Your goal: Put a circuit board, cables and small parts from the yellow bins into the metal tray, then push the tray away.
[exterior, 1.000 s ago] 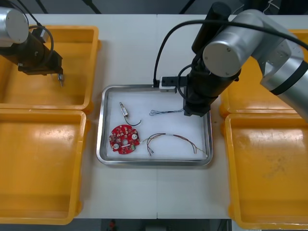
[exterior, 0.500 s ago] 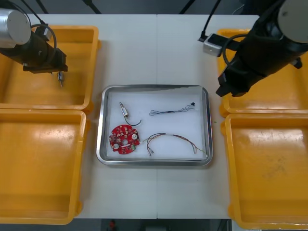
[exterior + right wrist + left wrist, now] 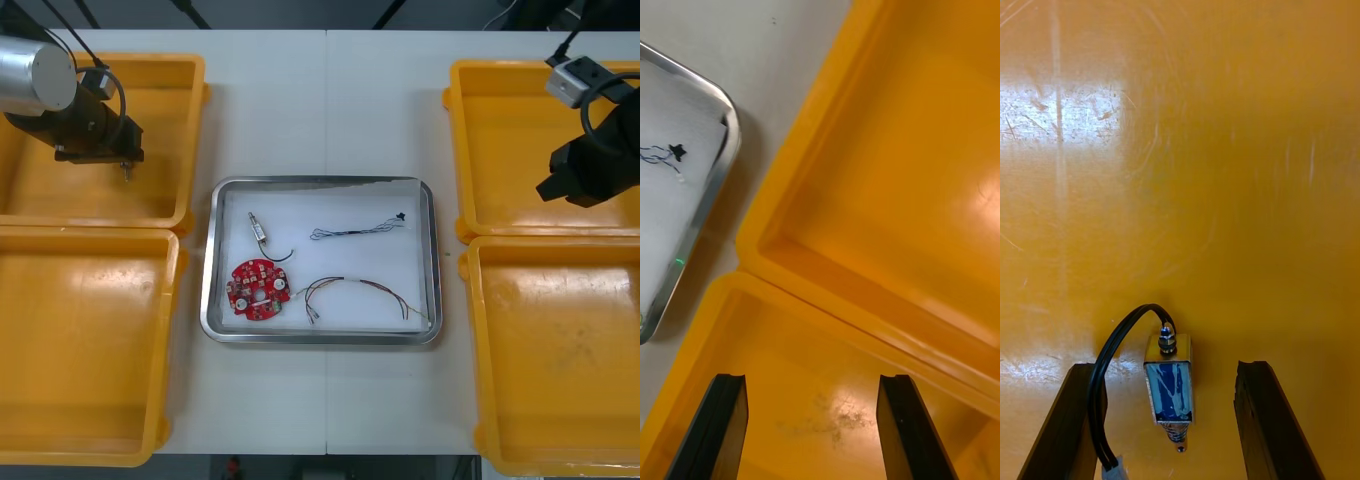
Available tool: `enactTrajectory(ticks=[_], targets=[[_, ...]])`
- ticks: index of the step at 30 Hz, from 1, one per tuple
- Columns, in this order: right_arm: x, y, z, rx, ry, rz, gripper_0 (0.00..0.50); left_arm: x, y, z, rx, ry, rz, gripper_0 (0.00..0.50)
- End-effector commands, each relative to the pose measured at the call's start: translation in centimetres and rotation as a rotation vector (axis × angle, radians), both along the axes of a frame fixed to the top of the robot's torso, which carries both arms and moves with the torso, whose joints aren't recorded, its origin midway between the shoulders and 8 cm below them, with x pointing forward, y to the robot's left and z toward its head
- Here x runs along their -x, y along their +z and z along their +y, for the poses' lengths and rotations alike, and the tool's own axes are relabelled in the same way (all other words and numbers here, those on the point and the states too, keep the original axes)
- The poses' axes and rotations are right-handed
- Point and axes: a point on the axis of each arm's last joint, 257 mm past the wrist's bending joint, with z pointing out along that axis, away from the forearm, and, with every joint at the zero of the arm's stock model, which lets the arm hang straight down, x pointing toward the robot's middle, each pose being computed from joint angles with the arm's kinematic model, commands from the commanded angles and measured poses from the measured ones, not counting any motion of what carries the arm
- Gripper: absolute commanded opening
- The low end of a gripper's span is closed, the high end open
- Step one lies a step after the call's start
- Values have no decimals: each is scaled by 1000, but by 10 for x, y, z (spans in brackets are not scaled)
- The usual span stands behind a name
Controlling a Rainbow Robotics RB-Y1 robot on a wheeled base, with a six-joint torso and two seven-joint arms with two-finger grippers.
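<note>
Bare table (image 3: 325,110) beyond the metal tray (image 3: 432,260): passable. The yellow bins (image 3: 197,120) stand just beside both tray sides. Inside the tray, round red circuit board (image 3: 258,288) and cables (image 3: 360,292) obstruct; far middle floor free.

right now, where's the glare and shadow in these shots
Left wrist view: white glare on the yellow bin floor beyond the small metal part inside the open left claw. Right wrist view: faint sheen on the near right bin by the open right claw; the rim of the metal tray shadows the table. Front view: mostly even light.
</note>
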Motion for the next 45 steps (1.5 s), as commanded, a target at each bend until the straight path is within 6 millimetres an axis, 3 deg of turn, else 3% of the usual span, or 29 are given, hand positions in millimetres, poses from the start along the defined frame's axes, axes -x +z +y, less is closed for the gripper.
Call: enactTrajectory(ticks=[1,9,19,20,22,24,34,41,45], targets=[[13,8,-44,-52,-210,-31,500,-1,-3,0,5,-1,-11,500],[36,-7,-83,-151,-401,8,500,-2,-8,3,-3,-6,-22,500],[54,-20,-98,-170,-463,40,500,-2,-20,4,-40,-22,-24,488],[54,-19,-98,-171,-467,34,500,-2,-20,4,-41,-23,-24,428],[54,-16,-98,-169,-471,21,500,-2,-20,4,-40,-22,-24,169],[54,-14,-96,-169,-468,11,500,-2,-21,4,-39,-20,-22,0],[58,-20,-102,-154,-488,17,500,-4,-15,9,-45,-18,-35,0],[66,-32,-106,-150,-501,47,500,-4,34,11,-22,-4,-29,0],[68,-36,-107,-147,-501,56,500,7,70,7,28,9,7,0]])
